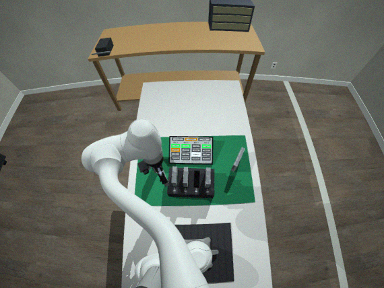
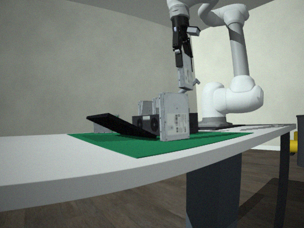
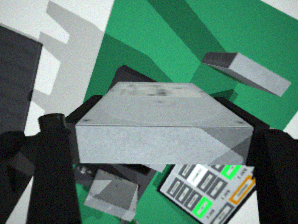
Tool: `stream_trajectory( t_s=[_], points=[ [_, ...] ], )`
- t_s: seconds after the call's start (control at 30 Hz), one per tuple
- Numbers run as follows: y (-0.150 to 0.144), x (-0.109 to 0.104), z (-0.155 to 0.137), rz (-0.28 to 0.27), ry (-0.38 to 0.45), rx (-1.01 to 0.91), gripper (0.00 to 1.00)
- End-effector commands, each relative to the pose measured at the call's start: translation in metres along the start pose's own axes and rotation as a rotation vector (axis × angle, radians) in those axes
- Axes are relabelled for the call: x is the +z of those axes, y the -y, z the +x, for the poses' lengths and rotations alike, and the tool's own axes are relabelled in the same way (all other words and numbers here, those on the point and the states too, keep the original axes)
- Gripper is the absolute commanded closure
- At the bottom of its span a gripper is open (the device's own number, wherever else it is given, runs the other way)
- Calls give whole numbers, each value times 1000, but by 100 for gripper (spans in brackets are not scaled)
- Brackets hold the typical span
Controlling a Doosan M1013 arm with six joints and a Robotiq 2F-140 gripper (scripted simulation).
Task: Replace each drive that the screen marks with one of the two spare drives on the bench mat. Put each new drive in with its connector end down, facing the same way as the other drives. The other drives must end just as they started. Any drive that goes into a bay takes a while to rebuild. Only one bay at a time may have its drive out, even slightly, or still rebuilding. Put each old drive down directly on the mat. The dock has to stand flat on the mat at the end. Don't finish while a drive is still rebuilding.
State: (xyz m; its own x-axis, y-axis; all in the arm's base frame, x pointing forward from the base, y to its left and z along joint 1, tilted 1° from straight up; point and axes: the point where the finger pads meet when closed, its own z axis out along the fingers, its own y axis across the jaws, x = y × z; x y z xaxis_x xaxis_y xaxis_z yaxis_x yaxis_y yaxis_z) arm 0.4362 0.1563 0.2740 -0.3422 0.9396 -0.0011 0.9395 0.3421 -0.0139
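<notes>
My gripper [image 1: 164,182] [image 2: 185,62] is shut on a grey drive [image 2: 185,80] [image 3: 162,142], held high, slightly tilted, near the dock's left end. Its connector end is not clear. The black dock [image 1: 191,194] stands on the green mat [image 1: 247,192] [image 2: 138,152]. Drives stand in its first, second and fourth bays from the left; the third bay [image 1: 197,178] is empty. The screen [image 1: 190,149] [image 3: 215,187] shows green for bays one, two and four, orange under bay one's green, and a white cell under bay three. Its text is unreadable.
One loose drive [image 1: 238,159] stands right of the dock. Another [image 2: 174,117] [image 3: 260,75] stands on the mat's left side, hidden by my arm in the top view. The screen stands tilted behind the dock.
</notes>
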Motion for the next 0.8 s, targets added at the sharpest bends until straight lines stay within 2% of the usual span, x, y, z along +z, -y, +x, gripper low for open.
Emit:
stream_trajectory(
  t_s=[0.0,0.1,0.6,0.77],
  points=[
    [1,-1,-19,-1,-1,44,90],
    [2,-1,-24,-1,-1,56,90],
    [17,0,-95,-1,-1,229,90],
    [21,0,-108,-1,-1,260,90]
  ],
)
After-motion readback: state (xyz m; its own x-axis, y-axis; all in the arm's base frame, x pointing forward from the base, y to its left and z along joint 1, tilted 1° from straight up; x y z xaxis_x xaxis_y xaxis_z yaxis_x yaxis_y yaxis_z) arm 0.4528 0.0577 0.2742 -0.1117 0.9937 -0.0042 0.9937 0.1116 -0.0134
